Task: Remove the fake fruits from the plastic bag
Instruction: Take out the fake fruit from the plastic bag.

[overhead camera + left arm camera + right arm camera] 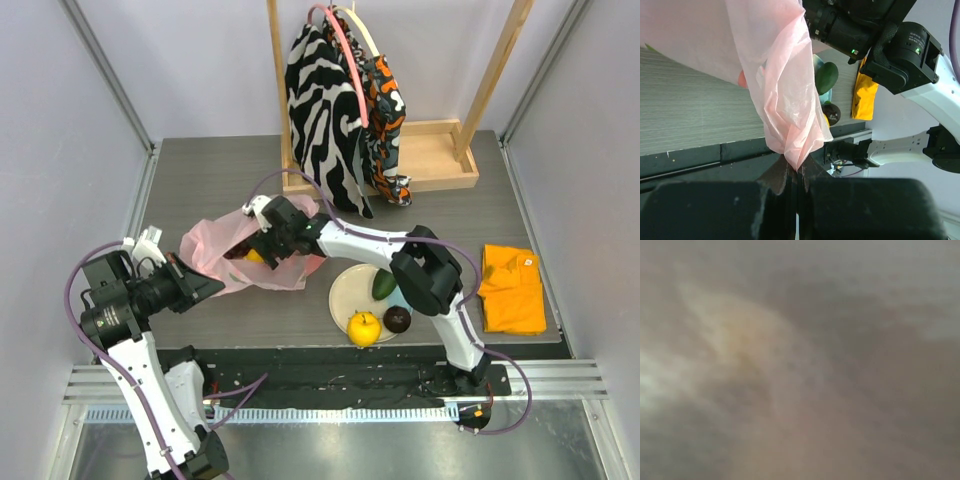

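Overhead and wrist views of the two arms working at the table. The pink plastic bag is lying crumpled left of centre, with its mouth facing up. The left end effector is pinching the near left edge of the bag; in the left wrist view its fingers are pressing together on a gathered fold of the pink film. The right end effector is reaching from the right into the bag's mouth, and how wide its jaws are standing cannot be told, since the film is covering them and the right wrist view is giving only a blur. A yellow shape and a dark shape, probably fruits, are showing inside the bag just beside that end effector. To the right of the bag a round plate is carrying three fruits: the green avocado at its far side, and the yellow-orange round fruit and the dark maroon round fruit side by side at its near rim. A folded orange cloth is lying at the right edge, and a zebra-striped bag is hanging from a wooden rack at the far side.
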Tool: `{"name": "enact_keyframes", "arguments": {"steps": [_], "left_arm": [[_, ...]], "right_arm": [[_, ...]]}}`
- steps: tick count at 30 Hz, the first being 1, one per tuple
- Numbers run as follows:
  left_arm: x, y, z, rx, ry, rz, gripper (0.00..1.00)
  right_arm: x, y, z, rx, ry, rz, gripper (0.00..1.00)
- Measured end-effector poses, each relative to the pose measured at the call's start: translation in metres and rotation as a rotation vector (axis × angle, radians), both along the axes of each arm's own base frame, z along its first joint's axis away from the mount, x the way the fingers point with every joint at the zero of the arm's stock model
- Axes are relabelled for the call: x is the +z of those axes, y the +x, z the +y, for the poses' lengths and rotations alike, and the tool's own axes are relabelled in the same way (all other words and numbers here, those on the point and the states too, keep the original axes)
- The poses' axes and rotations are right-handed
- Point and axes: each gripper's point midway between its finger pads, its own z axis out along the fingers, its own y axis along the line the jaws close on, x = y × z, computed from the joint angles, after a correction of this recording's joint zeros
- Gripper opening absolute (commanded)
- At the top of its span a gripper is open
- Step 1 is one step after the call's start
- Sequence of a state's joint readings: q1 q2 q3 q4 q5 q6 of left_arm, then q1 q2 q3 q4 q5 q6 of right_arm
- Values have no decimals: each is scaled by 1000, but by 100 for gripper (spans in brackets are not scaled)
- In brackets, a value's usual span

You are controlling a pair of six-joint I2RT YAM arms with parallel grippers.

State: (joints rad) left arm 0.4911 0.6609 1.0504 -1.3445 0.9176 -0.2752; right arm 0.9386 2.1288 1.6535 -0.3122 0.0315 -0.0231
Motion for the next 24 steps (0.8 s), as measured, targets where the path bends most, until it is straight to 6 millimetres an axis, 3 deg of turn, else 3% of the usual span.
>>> {"name": "enact_keyframes", "arguments": {"steps": [9, 14, 18, 22, 24], "left_arm": [[-4, 0, -1, -17, -1, -1, 0], [-4, 0, -1, -22, -4, 1, 0], [-4, 1, -1, -23, -8, 4, 0], [-4, 1, -1, -22, -12, 7, 0], [-5, 1, -1, -20, -16, 13, 0]], "right_arm": [[14, 21, 12, -39, 22, -64, 84], [4, 32, 24, -34, 23, -84, 59], [-7, 32, 20, -11, -13, -88, 42], [7, 33, 14, 15, -2, -92, 33], [27, 26, 6, 38, 23, -88, 30]]}}
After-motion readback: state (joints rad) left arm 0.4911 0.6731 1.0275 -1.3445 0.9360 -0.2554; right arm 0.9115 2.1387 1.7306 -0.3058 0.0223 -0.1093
